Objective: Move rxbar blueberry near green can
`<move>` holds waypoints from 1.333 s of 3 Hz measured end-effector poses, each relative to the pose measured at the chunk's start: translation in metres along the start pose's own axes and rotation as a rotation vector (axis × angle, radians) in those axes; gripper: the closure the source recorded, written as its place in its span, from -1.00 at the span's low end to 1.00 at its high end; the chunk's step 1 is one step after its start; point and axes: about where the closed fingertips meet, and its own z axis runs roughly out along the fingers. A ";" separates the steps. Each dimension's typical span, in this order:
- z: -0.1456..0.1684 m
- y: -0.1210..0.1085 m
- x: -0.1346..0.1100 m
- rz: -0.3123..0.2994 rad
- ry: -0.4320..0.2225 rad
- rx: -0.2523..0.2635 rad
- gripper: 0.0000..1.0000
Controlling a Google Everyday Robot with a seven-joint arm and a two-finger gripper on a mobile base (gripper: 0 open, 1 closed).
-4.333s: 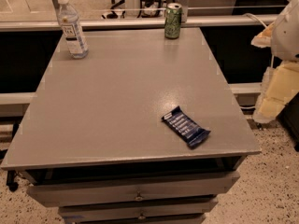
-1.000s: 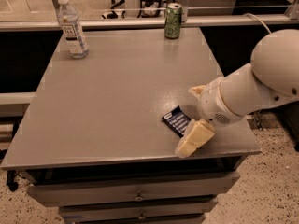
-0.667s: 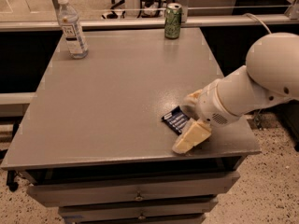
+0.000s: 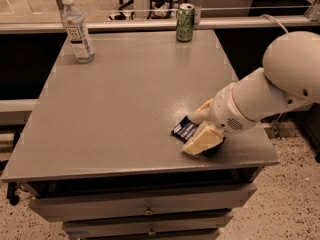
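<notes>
The rxbar blueberry [image 4: 184, 130] is a dark blue bar lying flat on the grey table [image 4: 125, 109], near its front right corner. My gripper [image 4: 201, 129] is down at table level over the bar's right end. It covers most of the bar, so only the left end and a bit of the right end show. The white arm [image 4: 280, 84] reaches in from the right. The green can [image 4: 185, 22] stands upright at the table's back edge, right of the middle and far from the bar.
A clear water bottle [image 4: 77, 30] with a white cap stands at the back left of the table. Drawers [image 4: 145, 209] sit under the table top. A glass partition and rail [image 4: 150, 21] run behind the table.
The arm came in from the right and lowered the gripper onto the bar. Over the last second the gripper has drawn in closer around it. The bar has shifted slightly; the can and bottle have not moved.
</notes>
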 end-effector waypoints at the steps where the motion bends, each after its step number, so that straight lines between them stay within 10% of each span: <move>1: -0.007 -0.001 -0.004 0.000 0.000 0.000 0.74; 2: -0.007 -0.001 -0.005 0.000 0.000 0.000 1.00; 4: -0.040 -0.072 -0.076 -0.164 -0.022 0.056 1.00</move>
